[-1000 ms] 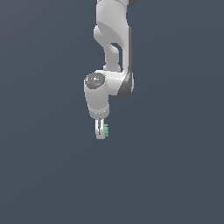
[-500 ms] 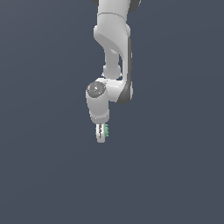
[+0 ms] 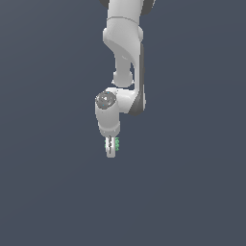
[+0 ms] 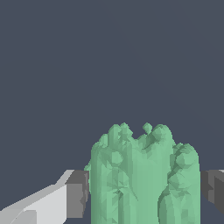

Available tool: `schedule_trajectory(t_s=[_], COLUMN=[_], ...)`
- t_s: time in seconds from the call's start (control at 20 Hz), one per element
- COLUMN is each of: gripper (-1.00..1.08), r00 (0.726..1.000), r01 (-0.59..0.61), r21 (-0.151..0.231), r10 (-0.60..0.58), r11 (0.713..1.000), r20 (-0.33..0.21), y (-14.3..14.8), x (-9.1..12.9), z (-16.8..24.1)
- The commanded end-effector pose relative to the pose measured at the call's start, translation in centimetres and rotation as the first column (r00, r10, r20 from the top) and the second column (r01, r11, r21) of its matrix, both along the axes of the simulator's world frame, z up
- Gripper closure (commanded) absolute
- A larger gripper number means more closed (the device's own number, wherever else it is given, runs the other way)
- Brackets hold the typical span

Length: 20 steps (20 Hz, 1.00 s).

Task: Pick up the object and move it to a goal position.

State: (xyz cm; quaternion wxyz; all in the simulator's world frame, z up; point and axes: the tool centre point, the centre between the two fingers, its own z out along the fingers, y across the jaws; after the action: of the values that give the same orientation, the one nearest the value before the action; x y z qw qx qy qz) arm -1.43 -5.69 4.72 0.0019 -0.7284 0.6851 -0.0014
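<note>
The object (image 3: pixel 116 143) is a tiny pale-green ridged lump, held between the white fingers of my gripper (image 3: pixel 111 149) in the exterior view. The gripper hangs below the white arm, pointing down, clear of the dark surface. In the wrist view the green object (image 4: pixel 144 175) fills the gap between the two fingers (image 4: pixel 76 194), whose grey pads press on both of its sides. The gripper (image 4: pixel 144 192) is shut on it.
A plain dark grey-blue surface (image 3: pixel 192 192) lies all around. The white arm (image 3: pixel 125 53) rises from the gripper toward the upper edge of the exterior view. No other objects show.
The gripper has moved slightly down; the arm has lowered with it. The gripper has now closed on the green object.
</note>
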Motion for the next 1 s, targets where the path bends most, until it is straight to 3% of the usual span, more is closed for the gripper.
schedule_trajectory(t_s=[0.0,0.5,0.95], gripper=[1.08,1.08,1.08], r00=[1.0,1.0,1.0], r01=[0.0,0.0,0.0], r21=[-0.001,0.0,0.001], r10=[0.0,0.0,0.0], r11=[1.0,1.0,1.0], r20=[-0.005,0.0,-0.001], y=[0.0,0.7,4.5], x=[-0.2,-0.2,-1.1], z=[-0.4,0.9,5.7])
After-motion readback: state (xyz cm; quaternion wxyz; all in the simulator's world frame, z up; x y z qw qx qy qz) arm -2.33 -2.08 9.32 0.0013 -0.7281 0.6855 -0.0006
